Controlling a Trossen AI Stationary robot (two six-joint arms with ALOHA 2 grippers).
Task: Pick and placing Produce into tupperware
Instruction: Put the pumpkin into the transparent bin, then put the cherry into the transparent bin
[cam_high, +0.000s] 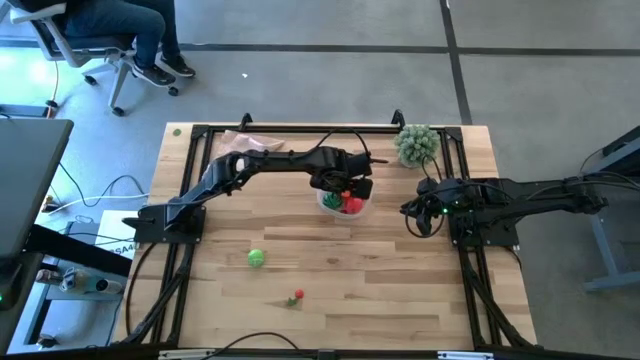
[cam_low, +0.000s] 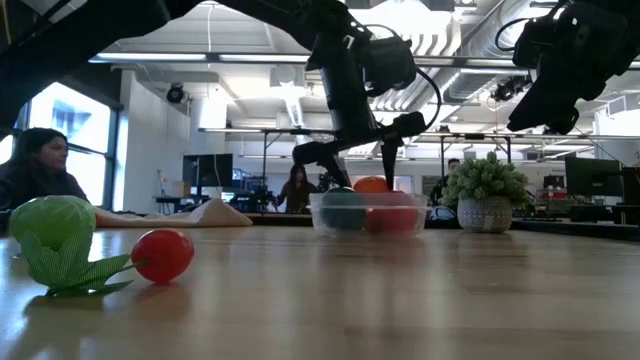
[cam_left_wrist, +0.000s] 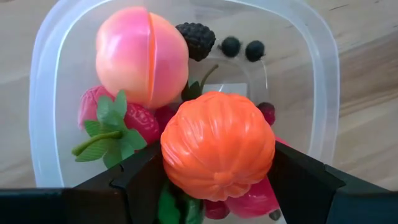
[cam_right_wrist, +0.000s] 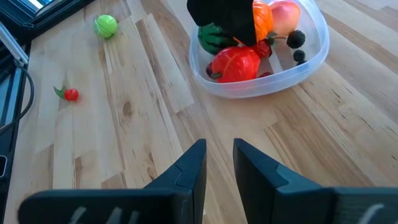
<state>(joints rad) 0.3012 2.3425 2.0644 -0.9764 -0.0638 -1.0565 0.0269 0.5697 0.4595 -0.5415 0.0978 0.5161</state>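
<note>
At the high view's centre, the left tool (cam_left_wrist: 214, 186) hangs over the clear, white-rimmed plastic tub (cam_left_wrist: 50, 93), fingers apart around a ribbed orange plastic ball (cam_left_wrist: 217, 146) (directly beneath it), while the right tool (cam_right_wrist: 217, 165), narrowly apart and empty, waits at right.

The high view looks straight down on the whole table (cam_high: 330, 300) from well above, with floor showing around it. The low view sits at tabletop height and faces level across the wood into the room, close to a green ball (cam_low: 52, 225) and a red piece (cam_low: 163, 254), with the tub (cam_low: 367, 213) farther back. The left wrist view looks down into the tub (cam_left_wrist: 323, 74) from very near, its contents filling the picture. The right wrist view looks across the table from farther off. All four views share the tub (cam_right_wrist: 311, 50); three share the ball (cam_right_wrist: 106, 25)
</note>
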